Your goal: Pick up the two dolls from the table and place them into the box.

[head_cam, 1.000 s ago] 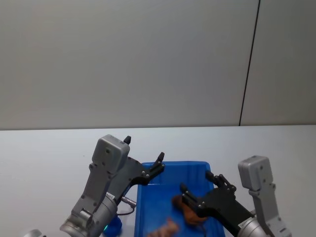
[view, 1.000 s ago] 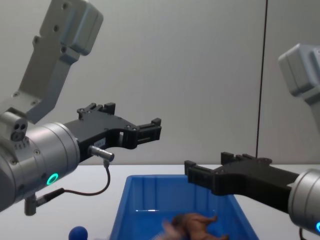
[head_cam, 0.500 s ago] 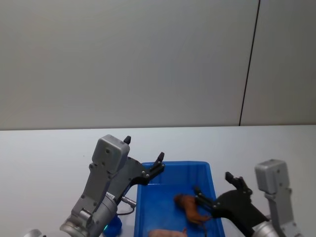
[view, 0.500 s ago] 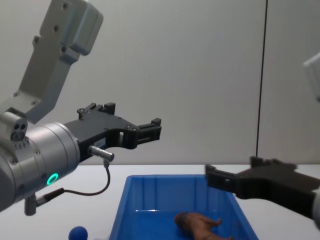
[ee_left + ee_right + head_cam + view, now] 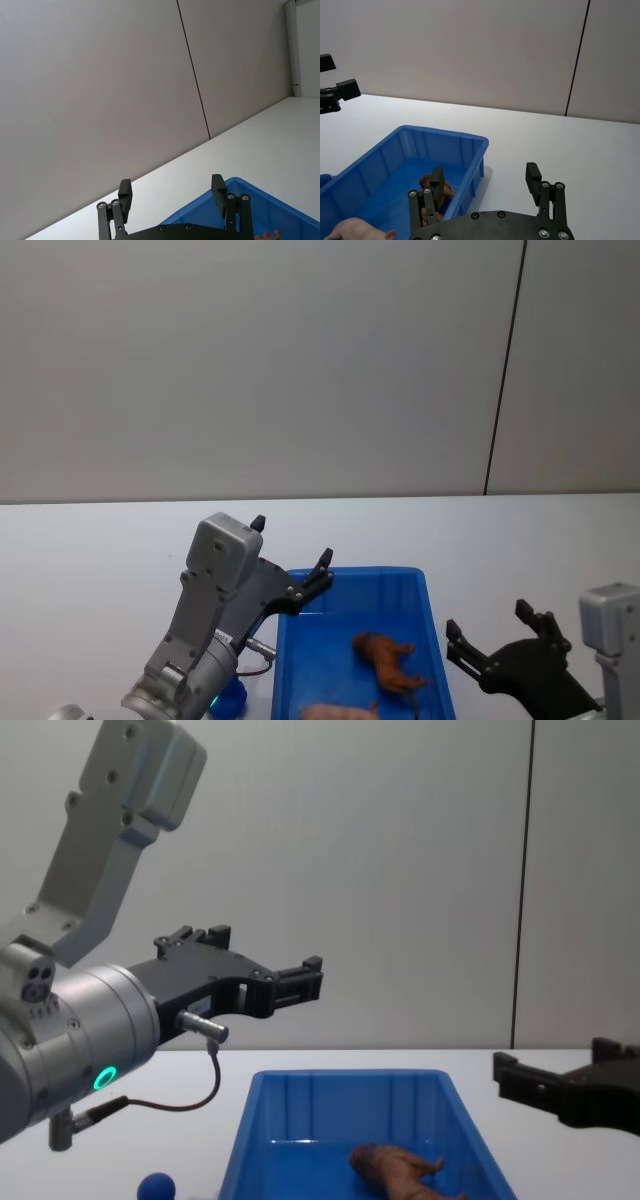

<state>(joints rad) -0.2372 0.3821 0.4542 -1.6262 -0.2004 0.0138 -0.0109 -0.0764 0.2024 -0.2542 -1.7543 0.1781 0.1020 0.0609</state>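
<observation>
The skinny-legged reddish-brown doll (image 5: 388,662) and the soft pale pink doll (image 5: 335,711) both already lie in the ribbed blue plastic box (image 5: 350,580) on the smooth white bench (image 5: 100,540), so I'd just lift my right tool (image 5: 487,618), spread empty beside its right wall, and my left tool (image 5: 292,540), spread over its far-left corner, well clear of that thick rim.

you see a bright blue box (image 5: 360,590), a reddish-brown doll (image 5: 386,660), a pale pink doll (image 5: 335,712) and a white table (image 5: 100,540).
</observation>
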